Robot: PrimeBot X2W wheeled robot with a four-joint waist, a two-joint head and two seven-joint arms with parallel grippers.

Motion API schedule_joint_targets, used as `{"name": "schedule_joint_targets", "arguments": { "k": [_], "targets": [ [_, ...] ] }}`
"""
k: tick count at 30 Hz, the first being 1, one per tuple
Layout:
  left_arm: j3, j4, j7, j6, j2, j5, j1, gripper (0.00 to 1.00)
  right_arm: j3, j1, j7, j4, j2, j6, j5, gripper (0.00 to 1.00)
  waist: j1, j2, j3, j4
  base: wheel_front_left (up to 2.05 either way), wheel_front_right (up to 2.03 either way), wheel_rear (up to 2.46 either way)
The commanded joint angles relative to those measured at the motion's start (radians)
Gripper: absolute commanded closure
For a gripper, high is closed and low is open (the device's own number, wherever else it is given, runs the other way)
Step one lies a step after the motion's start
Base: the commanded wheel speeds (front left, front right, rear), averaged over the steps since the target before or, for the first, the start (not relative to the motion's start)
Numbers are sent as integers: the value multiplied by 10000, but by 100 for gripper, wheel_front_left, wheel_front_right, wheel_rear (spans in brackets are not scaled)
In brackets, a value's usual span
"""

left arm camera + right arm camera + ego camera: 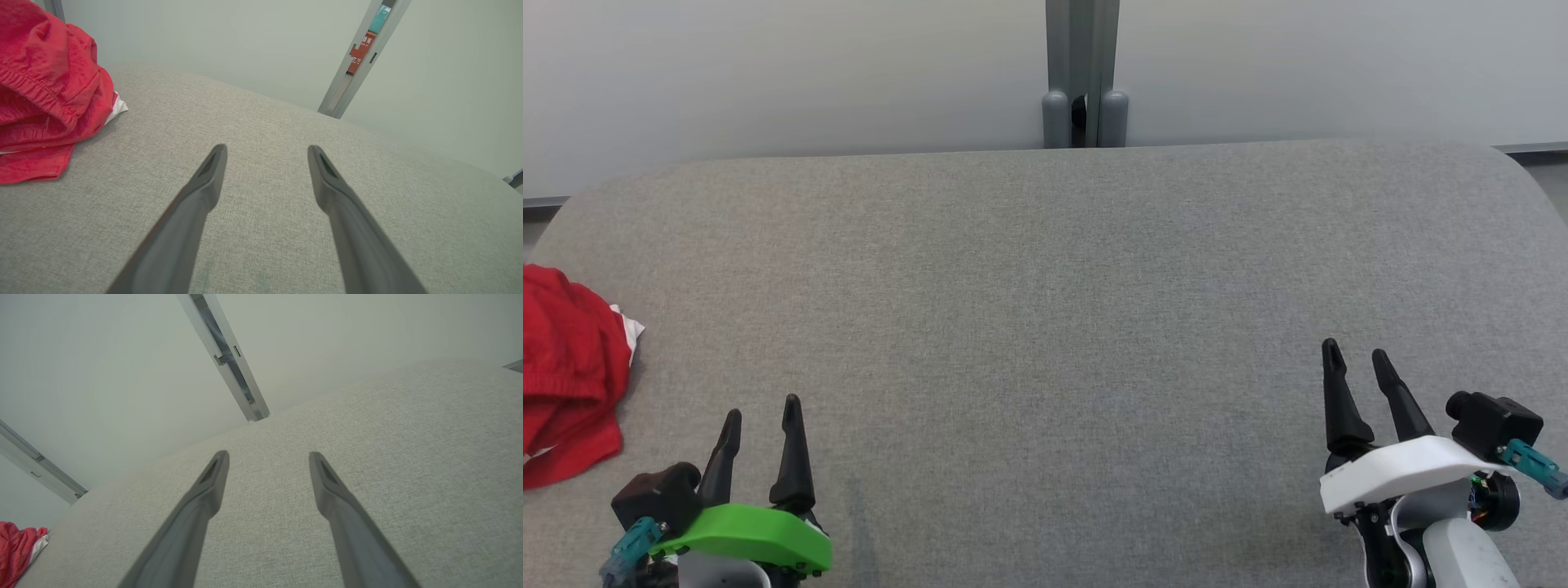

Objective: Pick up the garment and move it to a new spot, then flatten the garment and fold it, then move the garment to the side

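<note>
Head view: I see red garment [568, 367] bunched at table [1045, 286] left edge, partly cut off by frame. Left gripper [760, 425] near it, jaws apart, empty; right gripper [1360, 359] well apart, also spread, empty. Looks like rest pose before first pick.

Left wrist view: garment [45, 85] up-left of fingers [204, 183], not touching.

Right wrist view: garment [18, 547] far at lower left, fingers [331, 490] over bare cloth.
</note>
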Motion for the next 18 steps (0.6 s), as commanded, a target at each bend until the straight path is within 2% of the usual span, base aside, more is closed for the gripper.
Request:
{"name": "schedule_joint_targets", "arguments": {
  "k": [1, 18],
  "targets": [
    [-17, -61, -99, 8, 112, 265, 4, 0, 12, 7, -127, -76, -30, 5, -307, 0, 0, 0, 4, -10, 0, 0, 0],
    [-43, 198, -479, 57, 80, 1900, 285, 0, 82, 148, -500, 301, -40, 4, -1941, 0, 0, 0, -64, -38, 0, 0, 0]
  ]
}}
